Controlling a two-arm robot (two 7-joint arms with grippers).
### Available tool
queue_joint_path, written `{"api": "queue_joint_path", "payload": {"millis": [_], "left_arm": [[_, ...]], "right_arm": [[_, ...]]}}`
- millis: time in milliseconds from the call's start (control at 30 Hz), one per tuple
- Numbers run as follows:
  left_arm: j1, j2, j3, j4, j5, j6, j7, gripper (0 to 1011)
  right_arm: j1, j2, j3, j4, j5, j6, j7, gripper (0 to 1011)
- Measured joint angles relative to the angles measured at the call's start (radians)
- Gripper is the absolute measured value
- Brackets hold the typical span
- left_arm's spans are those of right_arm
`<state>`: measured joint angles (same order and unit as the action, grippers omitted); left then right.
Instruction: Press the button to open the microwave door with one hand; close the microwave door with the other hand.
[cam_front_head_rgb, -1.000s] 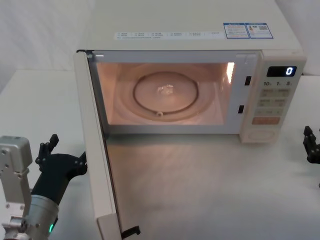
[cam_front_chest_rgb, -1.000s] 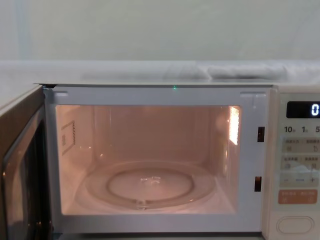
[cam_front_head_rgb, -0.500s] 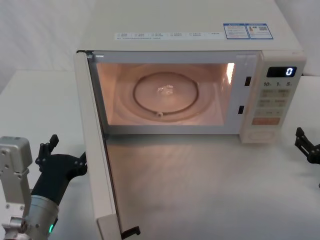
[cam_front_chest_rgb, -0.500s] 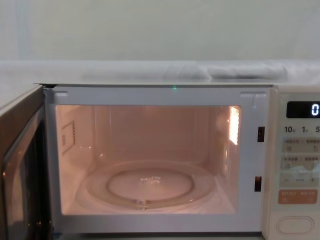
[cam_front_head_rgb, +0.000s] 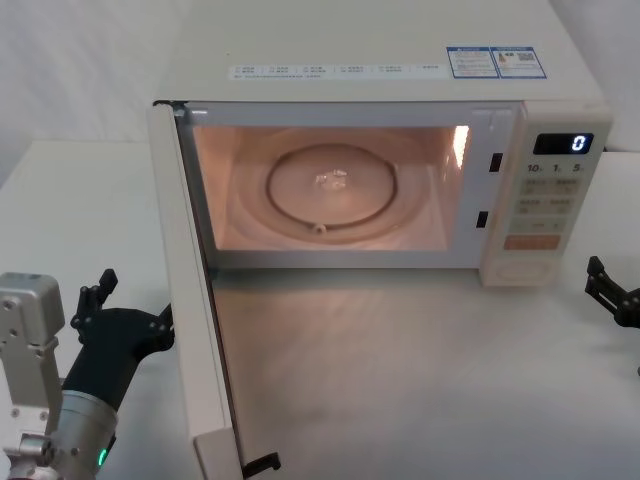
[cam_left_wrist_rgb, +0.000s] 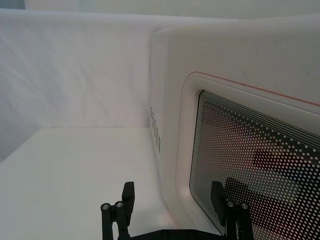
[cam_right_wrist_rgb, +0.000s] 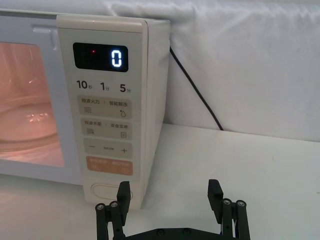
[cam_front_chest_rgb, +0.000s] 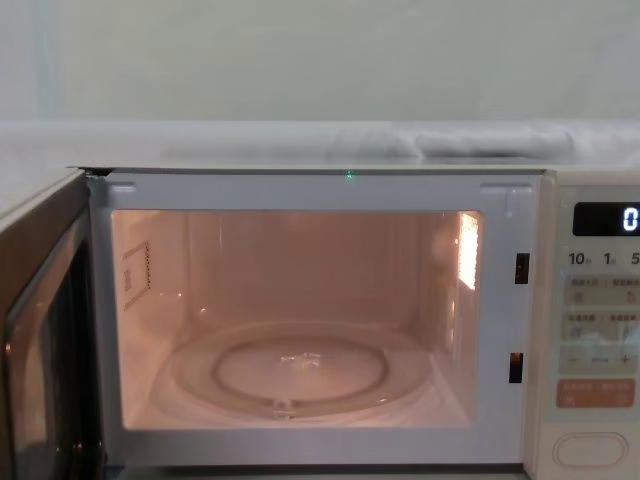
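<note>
Head view – microwave (cam_front_head_rgb: 400, 60): cream box at the far side of a white table (cam_front_head_rgb: 420, 380); cavity lit orange w/ a round glass turntable (cam_front_head_rgb: 333, 190) inside, nothing on it.
Head view – microwave door (cam_front_head_rgb: 200, 330): swung wide open, hinged at the left, edge pointing toward the near side.
Head view – button (cam_front_head_rgb: 525, 268): wide pill key at the bottom of the right control panel, under the orange key (cam_front_head_rgb: 532, 241); display reads 0.
Head view – left gripper (cam_front_head_rgb: 115, 300): near-left, just outside the open door, fingers apart.
Head view – right gripper (cam_front_head_rgb: 612, 293): at the right edge, near the panel's lower corner, apart from it.
Left wrist view – door's outer face w/ mesh window (cam_left_wrist_rgb: 260, 170) close ahead; fingers (cam_left_wrist_rgb: 128, 196) spread, not touching it.
Right wrist view – button (cam_right_wrist_rgb: 106, 191) just beyond the left fingertip (cam_right_wrist_rgb: 123, 192); fingers wide apart, holding nothing.
Chest view – cavity open, turntable (cam_front_chest_rgb: 300, 370) bare; button (cam_front_chest_rgb: 590, 450) at bottom right.
</note>
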<state>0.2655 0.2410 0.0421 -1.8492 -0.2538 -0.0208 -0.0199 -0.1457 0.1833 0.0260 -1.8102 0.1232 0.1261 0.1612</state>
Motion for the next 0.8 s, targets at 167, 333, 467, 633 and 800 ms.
{"api": "queue_joint_path", "payload": {"millis": [167, 333, 467, 633, 800], "left_arm": [[0.000, 0.000, 0.000, 0.000, 0.000, 0.000, 0.000, 1001], [0.000, 0.000, 0.000, 0.000, 0.000, 0.000, 0.000, 1001], [0.000, 0.000, 0.000, 0.000, 0.000, 0.000, 0.000, 918], [0.000, 0.000, 0.000, 0.000, 0.000, 0.000, 0.000, 803], [0.000, 0.000, 0.000, 0.000, 0.000, 0.000, 0.000, 629]], "right_arm": [[0.000, 0.000, 0.000, 0.000, 0.000, 0.000, 0.000, 1002], [0.000, 0.000, 0.000, 0.000, 0.000, 0.000, 0.000, 1002], [0.000, 0.000, 0.000, 0.000, 0.000, 0.000, 0.000, 1002], [0.000, 0.000, 0.000, 0.000, 0.000, 0.000, 0.000, 1002], [0.000, 0.000, 0.000, 0.000, 0.000, 0.000, 0.000, 1002]]}}
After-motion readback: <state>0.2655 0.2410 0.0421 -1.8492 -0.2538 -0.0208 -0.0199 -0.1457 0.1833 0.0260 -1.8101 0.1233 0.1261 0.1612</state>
